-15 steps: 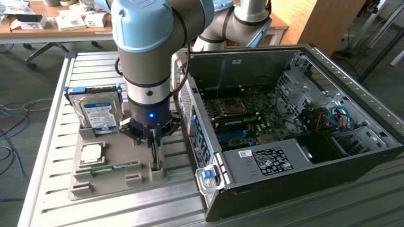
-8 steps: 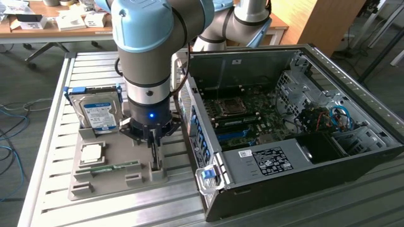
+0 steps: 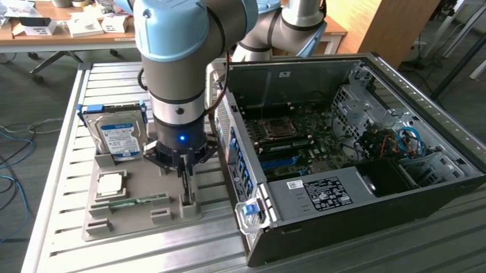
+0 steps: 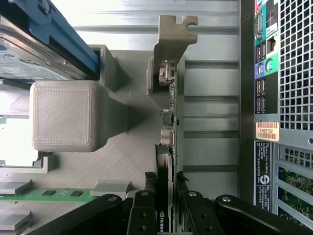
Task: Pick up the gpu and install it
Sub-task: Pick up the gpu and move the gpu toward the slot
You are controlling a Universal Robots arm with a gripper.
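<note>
1. The pick-up step is judged to be in hand. Nothing has been installed, and the gpu (image 4: pixel 172 122) is seen standing on its long edge in a narrow slot of the grey tray (image 3: pixel 129 222), on the side of the tray nearest the open computer case (image 3: pixel 425 108).
2. The gripper (image 4: pixel 166 188) is placed over the card's upper edge, with one finger on each face. The fingers (image 4: pixel 149 188) appear closed against the board, so the card is taken to be clamped, though it is not yet lifted out of its slot.
3. In the exterior view the arm is seen upright over the tray, and the card's lower part shows beneath the gripper, seated in the slot.
4. On the same tray, toward the exterior view's left, a hard drive (image 3: pixel 118 136) is propped upright and a memory stick (image 3: pixel 136 200) stands on its long edge. Both are clear of the fingers.
5. The silvery end bracket (image 4: pixel 172 34) is seen at the end of the card away from the fingers, just beside the slot's raised wall.
6. The next move is judged to call for a straight pull along the plane of the card — any tilt could jam the board or bracket against the slot walls.
7. For installation, the card would have to be carried over the case wall and lined up edge-down with a slot on the motherboard (image 3: pixel 304 133) — the bracket turned toward the case's rear panel.
</note>
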